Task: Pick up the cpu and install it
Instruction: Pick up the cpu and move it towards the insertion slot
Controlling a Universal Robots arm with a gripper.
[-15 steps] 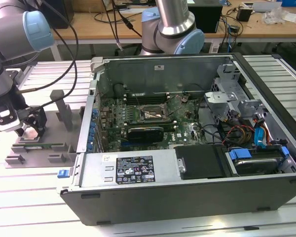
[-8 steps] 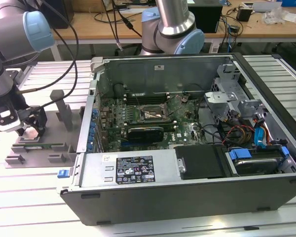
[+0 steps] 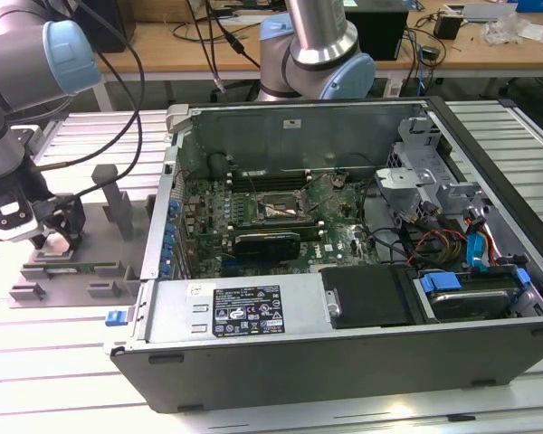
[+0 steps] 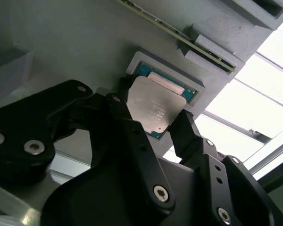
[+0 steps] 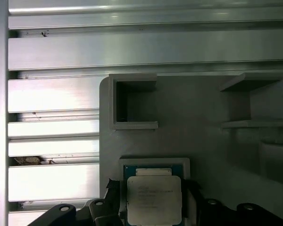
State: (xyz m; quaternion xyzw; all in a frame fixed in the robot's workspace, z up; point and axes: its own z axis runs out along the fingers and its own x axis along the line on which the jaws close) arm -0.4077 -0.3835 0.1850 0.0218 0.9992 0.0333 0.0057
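The claw (image 4: 152,112) is open around the cpu (image 4: 155,106), about to close on it. Its two black fingers (image 4: 132,127) stand at opposite edges of the chip, not yet pressing on it, probably so that nothing bears on the shiny lid or on the underside. In both wrist views the cpu (image 5: 154,197) lies flat, lid towards the cameras, with a thin green rim showing at the edge. It sits in or just over a shallow square recess (image 5: 153,161) of the grey holder (image 5: 203,141). I cannot tell whether it has left the floor of that recess. The recess looks made to keep the chip square and at a known spot, which would explain why the fingers straddle it so evenly. Beside the recess a long narrow memory stick (image 4: 188,41) stands on edge in its own slot of the same holder, apart from the cpu. In the exterior view the claw (image 3: 59,231) hangs low over the holder (image 3: 63,271) at that view's left, on the slatted metal worktop (image 3: 36,362). The open computer case (image 3: 299,117) lies well apart towards the exterior view's right, and the square socket (image 3: 279,210) on its board is still without the chip, so the install is not yet done.
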